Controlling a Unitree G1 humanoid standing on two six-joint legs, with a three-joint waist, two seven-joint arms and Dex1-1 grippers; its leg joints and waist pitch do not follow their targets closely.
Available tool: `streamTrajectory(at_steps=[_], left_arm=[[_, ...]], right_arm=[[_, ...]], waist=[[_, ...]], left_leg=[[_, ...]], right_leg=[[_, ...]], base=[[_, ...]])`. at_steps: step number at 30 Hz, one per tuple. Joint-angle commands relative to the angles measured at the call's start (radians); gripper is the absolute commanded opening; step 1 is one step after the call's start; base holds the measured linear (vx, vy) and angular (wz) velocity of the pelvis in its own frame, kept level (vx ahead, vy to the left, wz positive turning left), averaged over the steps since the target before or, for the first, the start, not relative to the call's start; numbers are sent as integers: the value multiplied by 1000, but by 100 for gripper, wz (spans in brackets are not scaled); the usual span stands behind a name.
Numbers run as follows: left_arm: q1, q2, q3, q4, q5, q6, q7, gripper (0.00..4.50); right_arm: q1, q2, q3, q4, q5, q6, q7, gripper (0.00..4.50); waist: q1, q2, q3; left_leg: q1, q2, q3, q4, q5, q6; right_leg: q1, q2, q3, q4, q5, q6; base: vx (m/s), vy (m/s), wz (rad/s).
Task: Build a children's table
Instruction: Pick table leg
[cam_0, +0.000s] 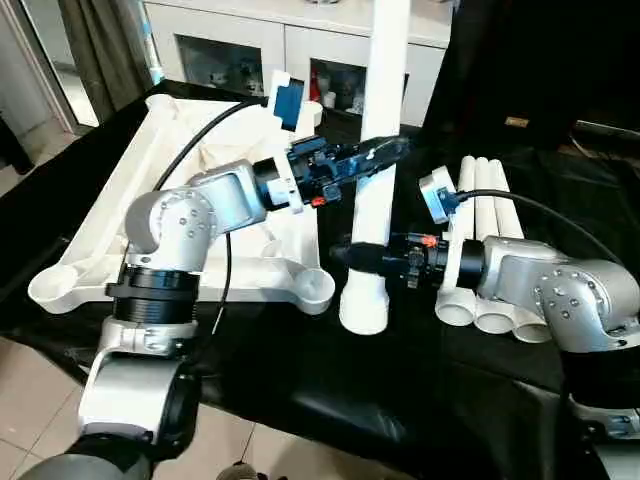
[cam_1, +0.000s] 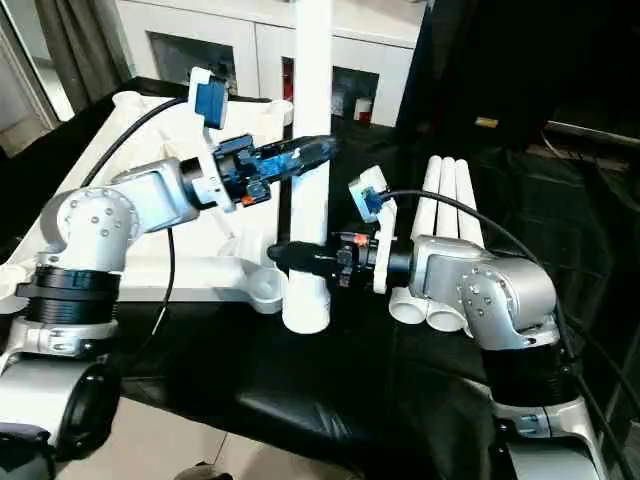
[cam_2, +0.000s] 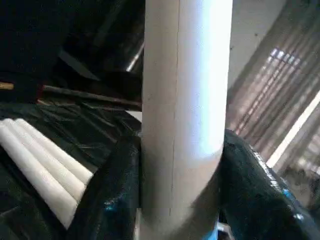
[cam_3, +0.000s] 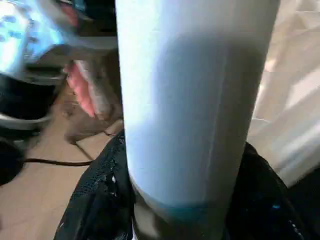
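Observation:
The white tabletop (cam_0: 120, 190) lies ribbed side up on the left. One white leg (cam_0: 385, 60) is held upright, wide open end down above the black cloth, just beside the tabletop's near right corner socket (cam_0: 316, 288). My left gripper (cam_0: 390, 150) is shut on this leg about halfway up, its black fingers (cam_2: 112, 190) hugging both sides of the leg (cam_2: 185, 100). Lower down, my right gripper (cam_0: 347, 256) is shut on the same leg (cam_3: 195, 100) from the right, with a finger (cam_3: 97, 200) on either side. Three more legs (cam_0: 485, 215) lie side by side on the right.
A black cloth (cam_0: 400, 380) covers the work surface, with its front edge close to me. A white cabinet with glass doors (cam_0: 250, 50) stands behind. Tiled floor (cam_0: 30, 400) shows at the front left. Cables run along both forearms.

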Motion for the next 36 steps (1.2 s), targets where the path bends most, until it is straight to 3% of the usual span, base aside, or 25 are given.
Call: streamTrajectory(at_steps=[1, 5, 6, 9, 10, 11, 14, 17, 23, 28, 29, 36], left_arm=[[-10, -19, 8, -55, 6, -17, 52, 269], [-11, -67, 17, -59, 42, -67, 144, 295], [-15, -73, 21, -54, 43, -74, 153, 269], [-29, -78, 37, -34, 40, -75, 174, 264], [-31, -76, 40, -31, 39, -73, 175, 226], [-32, -75, 43, -33, 37, -70, 178, 217], [-32, -75, 45, -37, 35, -67, 183, 223], [-17, -77, 27, -52, 43, -70, 182, 187], [2, -87, 7, -55, 55, -80, 181, 175], [38, -59, -68, -94, 76, -44, 140, 174], [41, -60, -68, -96, 68, -32, 138, 230], [34, -85, -50, -63, 87, -61, 186, 271]], right_arm=[[-3, 0, -3, 22, -24, -1, -27, 187], [-4, 4, -2, 36, -37, -13, -35, 186], [-5, 4, -3, 39, -38, -15, -37, 186], [-8, 6, -4, 44, -42, -18, -46, 186], [-9, 7, -5, 45, -43, -19, -48, 186], [-11, 7, -8, 46, -44, -18, -49, 186], [-17, 6, -10, 52, -45, -20, -49, 186], [-20, 5, -12, 54, -49, -21, -46, 186], [-27, 9, -14, 61, -52, -28, -47, 186], [-34, 14, -12, 64, -56, -32, -45, 186], [-34, 15, -12, 64, -56, -31, -46, 186], [-40, 19, -9, 67, -59, -33, -42, 186]], waist=[[2, 2, -80], [5, 0, -80], [6, 0, -80], [3, 2, -81], [3, 2, -81], [2, 2, -80], [2, 3, -81], [3, 3, -81], [4, 4, -80], [3, 2, -82], [2, 2, -80], [4, 3, -81]], left_leg=[[6, 41, -12, -53, -16, 15], [4, 37, -11, -52, -17, 22], [4, 38, -11, -52, -16, 21], [4, 37, -12, -51, -13, 24], [5, 37, -12, -51, -14, 25], [6, 37, -12, -52, -16, 25], [5, 37, -13, -52, -18, 25], [6, 38, -12, -51, -15, 26], [7, 39, -13, -52, -21, 26], [6, 40, -12, -52, -13, 27], [7, 40, -12, -52, -15, 27], [8, 40, -12, -52, -20, 22]], right_leg=[[75, -76, 48, -65, 87, -251], [77, -75, 49, -69, 74, -239], [77, -74, 48, -68, 74, -237], [76, -72, 47, -67, 86, -231], [76, -72, 48, -67, 87, -232], [75, -72, 47, -68, 81, -234], [76, -72, 47, -67, 82, -235], [75, -72, 48, -66, 88, -240], [75, -74, 47, -66, 85, -242], [75, -74, 47, -64, 93, -242], [73, -73, 48, -65, 90, -241], [73, -73, 48, -67, 75, -238]], base=[[0, 0, 0], [0, 0, 0], [0, 0, 0], [0, 0, 0], [0, 0, 0], [0, 0, 0], [0, 0, 0], [0, 0, 0], [0, 0, 0], [0, 0, 0], [0, 0, 0], [0, 0, 0]])
